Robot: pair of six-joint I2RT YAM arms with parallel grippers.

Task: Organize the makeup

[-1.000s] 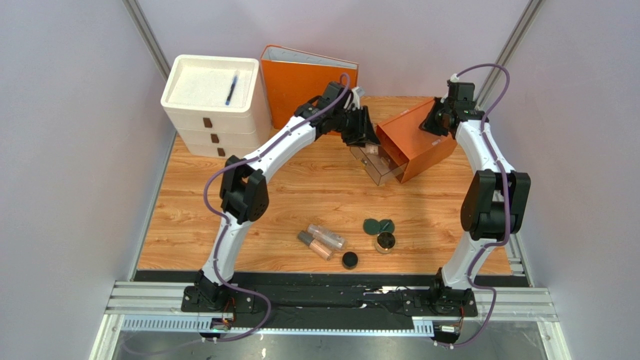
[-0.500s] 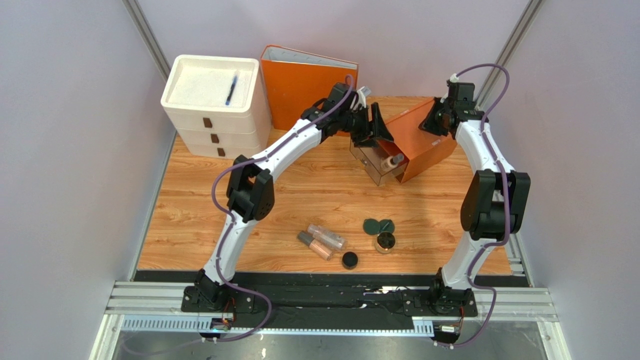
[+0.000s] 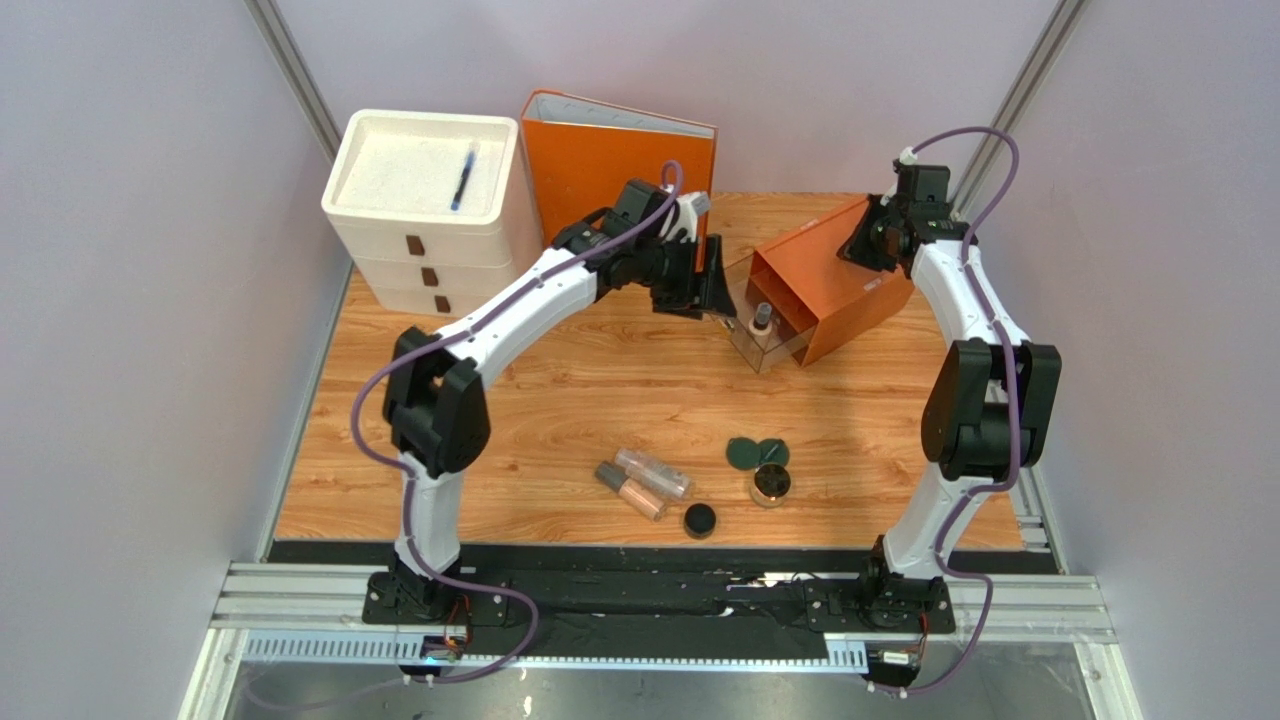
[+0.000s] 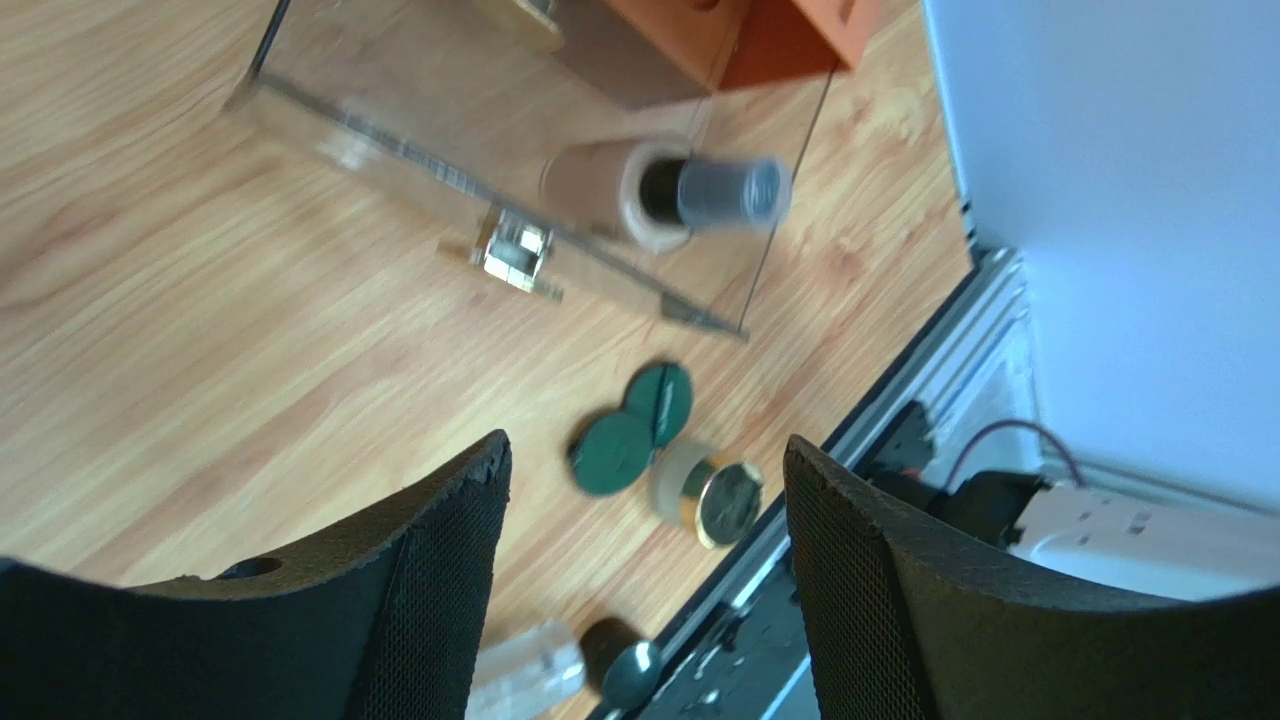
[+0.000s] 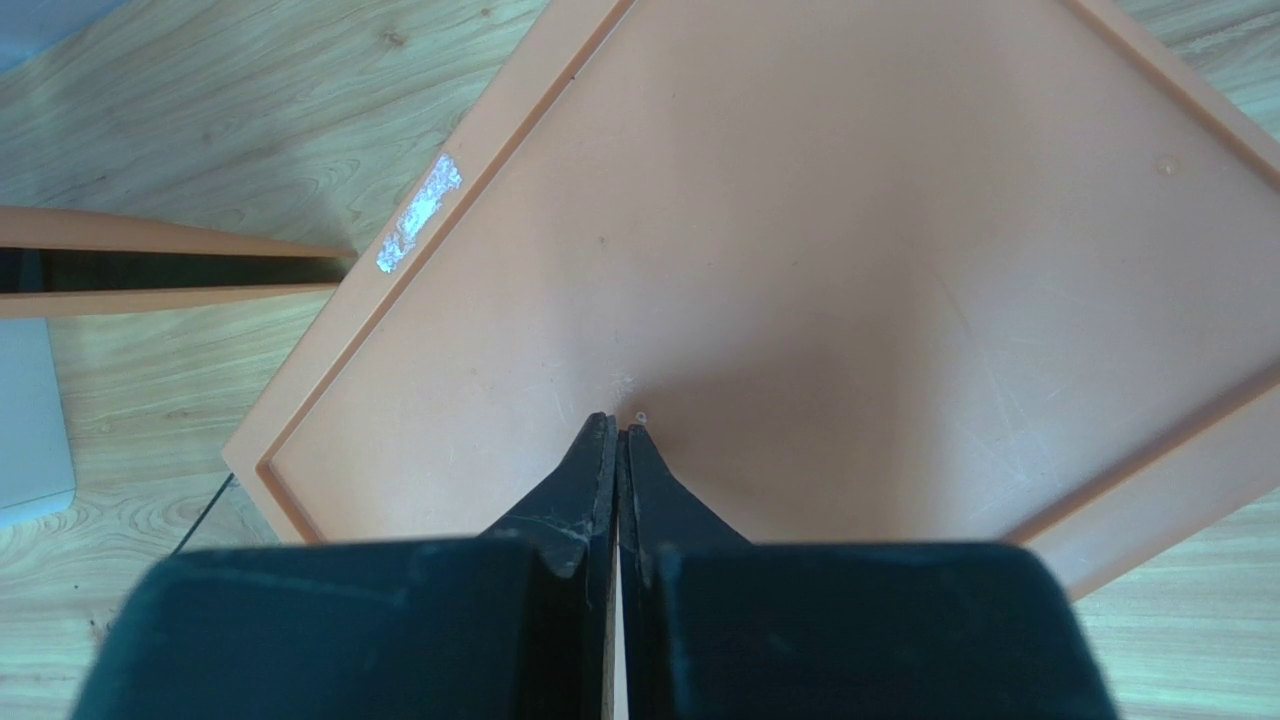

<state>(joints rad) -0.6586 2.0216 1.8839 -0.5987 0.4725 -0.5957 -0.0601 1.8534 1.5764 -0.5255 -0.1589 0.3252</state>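
Left gripper (image 4: 643, 458) is seen spread apart near a foundation bottle (image 4: 631, 192) standing in a clear drawer (image 4: 376, 135); right gripper (image 5: 618, 435) is closed.

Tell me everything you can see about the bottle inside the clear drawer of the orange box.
The foundation bottle is a small beige cylinder with a smoky grey see-through cap. It sits inside the clear drawer, which is pulled out of the orange box, close behind the drawer's front panel. The open left gripper is apart from it. It stands upright.
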